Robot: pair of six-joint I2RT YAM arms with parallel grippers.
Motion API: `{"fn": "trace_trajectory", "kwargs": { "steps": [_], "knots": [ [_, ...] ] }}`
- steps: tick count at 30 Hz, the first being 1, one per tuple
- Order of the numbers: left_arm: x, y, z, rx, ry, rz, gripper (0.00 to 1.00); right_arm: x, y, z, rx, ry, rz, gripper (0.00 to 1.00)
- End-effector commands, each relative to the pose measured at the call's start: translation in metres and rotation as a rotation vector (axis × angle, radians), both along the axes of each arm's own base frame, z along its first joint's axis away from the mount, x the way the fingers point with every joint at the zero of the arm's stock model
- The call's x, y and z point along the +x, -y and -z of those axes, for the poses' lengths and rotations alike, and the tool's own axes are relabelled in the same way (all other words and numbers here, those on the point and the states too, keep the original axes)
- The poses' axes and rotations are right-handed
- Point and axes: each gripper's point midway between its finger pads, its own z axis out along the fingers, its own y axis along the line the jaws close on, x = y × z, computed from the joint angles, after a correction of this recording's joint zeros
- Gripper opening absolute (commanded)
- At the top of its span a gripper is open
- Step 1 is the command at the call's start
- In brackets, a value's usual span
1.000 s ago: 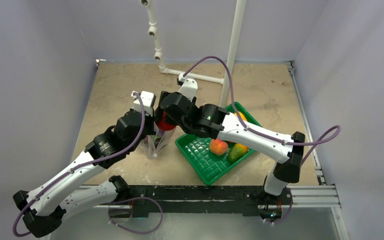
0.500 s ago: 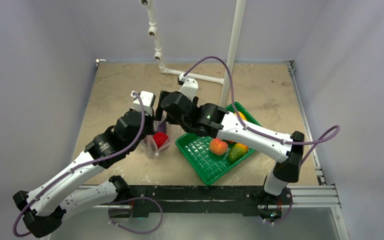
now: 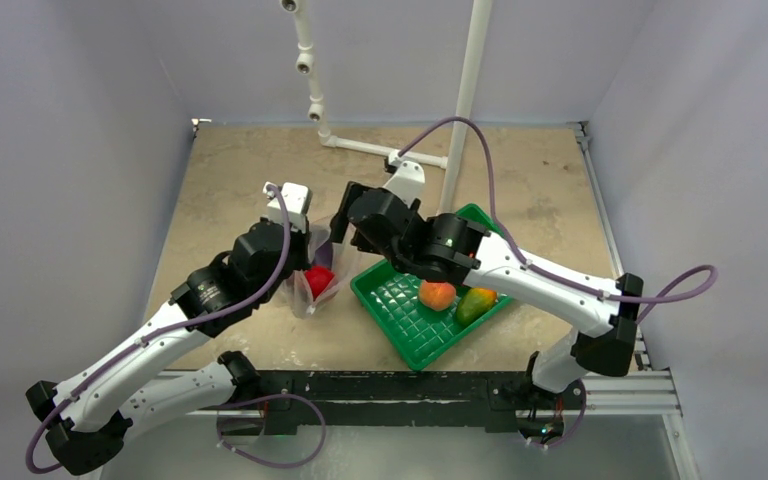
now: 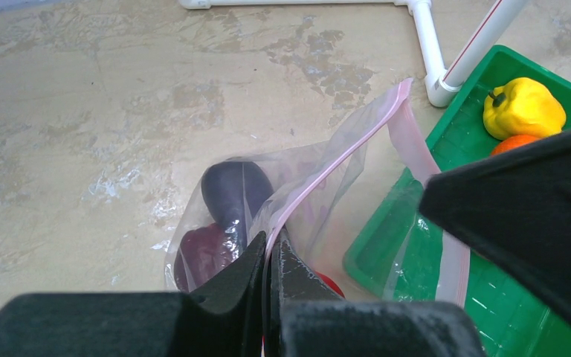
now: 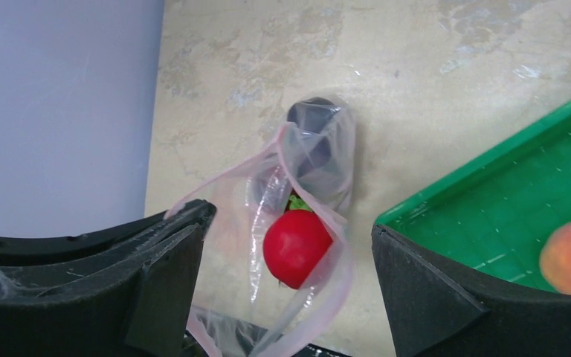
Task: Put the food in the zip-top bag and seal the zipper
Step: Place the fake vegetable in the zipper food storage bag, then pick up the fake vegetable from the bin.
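The zip-top bag hangs upright with its mouth open, left of the tray. My left gripper is shut on the bag's pink zipper at one side of the mouth. Inside the bag lie a purple eggplant and a red tomato. My right gripper stands open and holds nothing, just above the bag's mouth. Other food sits in the tray: a peach, a mango, a yellow pepper and an orange fruit.
The green ribbed tray lies right of the bag, near the table's front edge, with its corner just short of the bag. A white pipe frame stands behind the tray. Grey walls close in both sides of the table.
My right gripper opened and the tomato dropped from it into the bag. The right arm has since shifted rightward, away from the bag. The left arm kept still.
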Motion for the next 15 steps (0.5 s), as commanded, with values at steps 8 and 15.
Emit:
{"fn": "trace_trajectory", "kwargs": {
  "steps": [8,15],
  "knots": [
    [0.001,0.002,0.0,0.005,0.009,0.013,0.0,0.009,0.082,0.036,-0.063,-0.067,0.225,0.83],
    [0.001,0.003,0.001,0.008,0.006,0.016,0.0,0.025,0.127,0.077,-0.144,-0.114,0.315,0.83]
  ]
}}
